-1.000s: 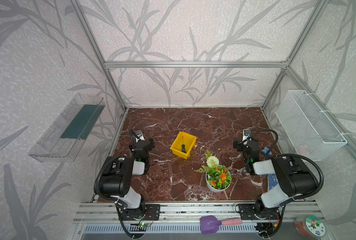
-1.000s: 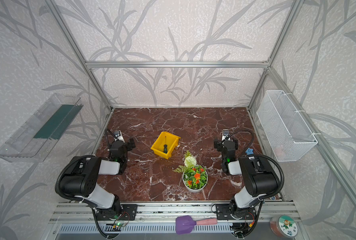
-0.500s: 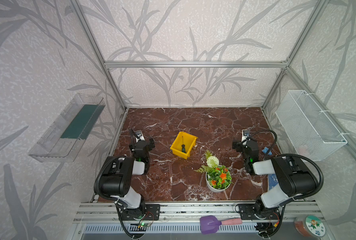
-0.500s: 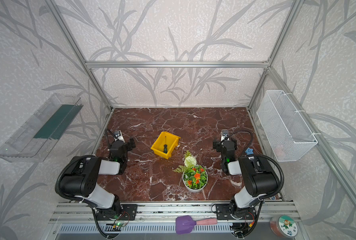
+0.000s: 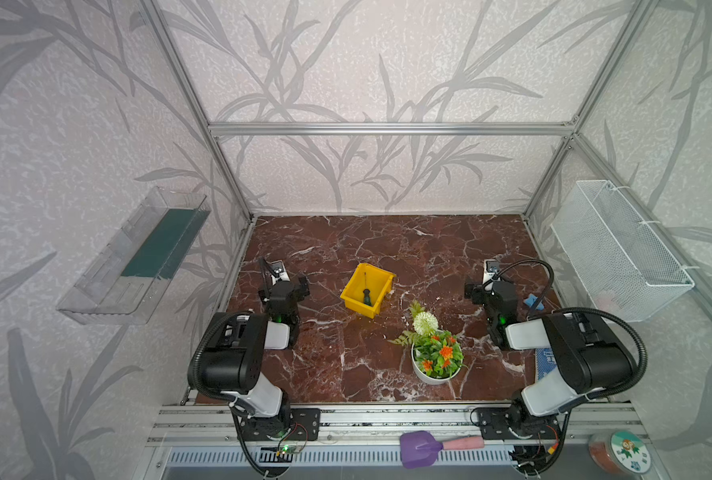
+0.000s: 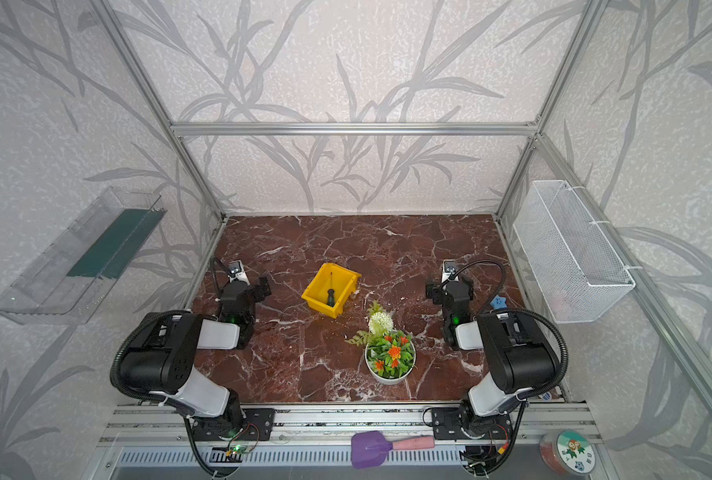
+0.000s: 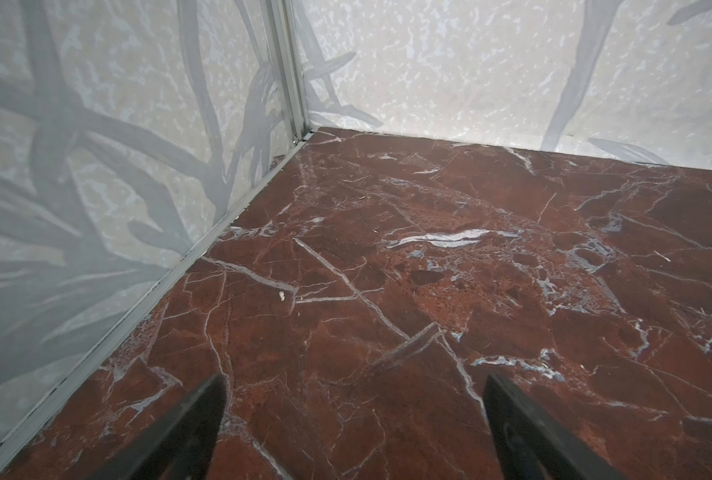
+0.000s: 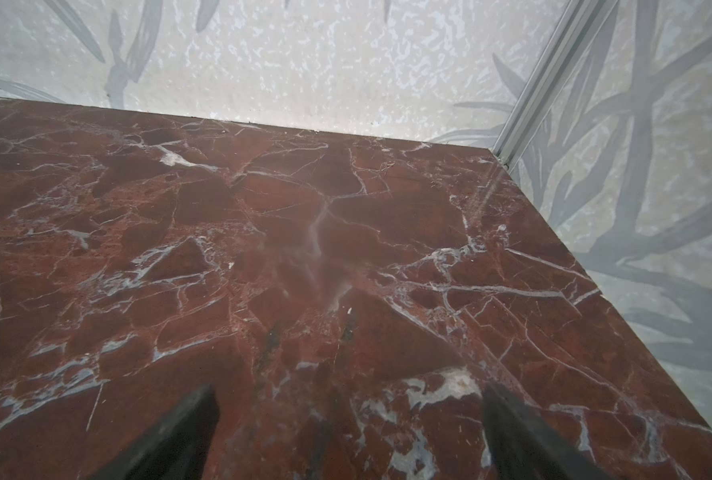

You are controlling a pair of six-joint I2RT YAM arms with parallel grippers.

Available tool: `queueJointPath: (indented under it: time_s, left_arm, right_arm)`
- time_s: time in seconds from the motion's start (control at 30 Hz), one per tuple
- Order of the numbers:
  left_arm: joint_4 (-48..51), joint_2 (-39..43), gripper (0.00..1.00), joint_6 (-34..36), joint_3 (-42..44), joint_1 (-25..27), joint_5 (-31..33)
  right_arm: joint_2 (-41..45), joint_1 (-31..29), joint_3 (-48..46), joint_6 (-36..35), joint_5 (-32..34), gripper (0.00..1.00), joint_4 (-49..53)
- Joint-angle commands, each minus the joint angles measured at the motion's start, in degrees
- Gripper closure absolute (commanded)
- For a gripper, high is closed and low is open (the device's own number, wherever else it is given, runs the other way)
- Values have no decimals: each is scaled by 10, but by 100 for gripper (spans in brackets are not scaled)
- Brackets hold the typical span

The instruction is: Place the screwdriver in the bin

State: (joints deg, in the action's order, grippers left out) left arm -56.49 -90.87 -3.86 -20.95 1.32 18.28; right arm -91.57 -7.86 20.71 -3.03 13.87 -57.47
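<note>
- spotting the screwdriver [image 5: 365, 296] inside the bin [image 5: 357, 306], mid surface [image 5: 387, 249], dark handle toward the near wall, thin shaft pointing at the far wall. looks like job done, going by both top views.
- can't tell whether lying flat or leaning on a wall, too small for that.
- guessing light and stiff: hard handle, thin metal shaft, nothing fragile. probably rolly on bare marble, less so boxed in by yellow walls.
- if grabbing it again, going for the fat handle across its width, not the skinny shaft, likely too thin and slick for a solid pinch. tight walls around it, so best coming straight down from above.
- left end effector [image 7: 354, 395]: spread wide, nothing between the fingers, just red marble underneath. parked well to the left of the bin in both top views, clearly apart from it.
- right end effector [image 8: 348, 392]: same deal, wide and empty, well off to the right of the bin, with a flower pot [image 5: 433, 365] nearer the front rail on that side.
- no bin or screwdriver in either wrist view, only marble and wallpaper.
- screwdriver roughly between the two end effectors, touching neither.
</note>
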Motion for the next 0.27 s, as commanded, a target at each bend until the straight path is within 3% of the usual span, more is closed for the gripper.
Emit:
queueJointPath:
  time_s: [0.0,0.23]
  left_arm:
    - [2,6,1,8,-2,-2,-3]
    - [2,6,1,8,-1,-2,-3]
  right_arm:
    - [4,3,3,5,-5,1,3]
    - [4,3,-3,3,-7,1,-7]
